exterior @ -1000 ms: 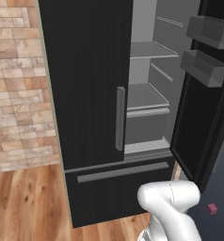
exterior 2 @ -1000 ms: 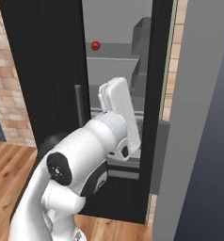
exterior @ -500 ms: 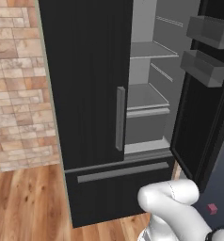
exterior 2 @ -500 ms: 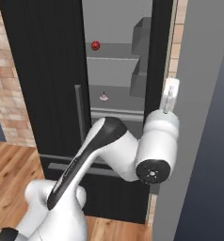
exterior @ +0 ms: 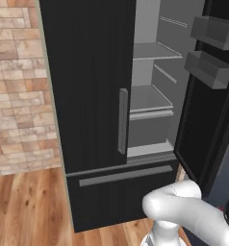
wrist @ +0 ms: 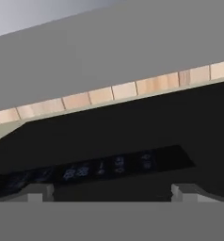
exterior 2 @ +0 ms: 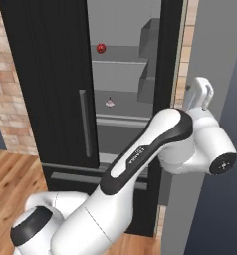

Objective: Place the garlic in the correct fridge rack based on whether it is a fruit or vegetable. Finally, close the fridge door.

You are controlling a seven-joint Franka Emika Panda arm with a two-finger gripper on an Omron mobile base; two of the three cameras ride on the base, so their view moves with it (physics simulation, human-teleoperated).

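1. With the tiny whitish-pink garlic bulb [exterior 2: 109, 102] already resting on the wide pale-grey lower fridge rack [exterior 2: 121, 119], only closing remained, by my judgement.
2. The two-finger gripper [wrist: 112, 193] had its jaws spread wide, holding nothing, facing a black panel.
3. The tall glossy black fridge door [exterior: 209, 144] stood open at three o'clock; next, the arm needed to push it shut.
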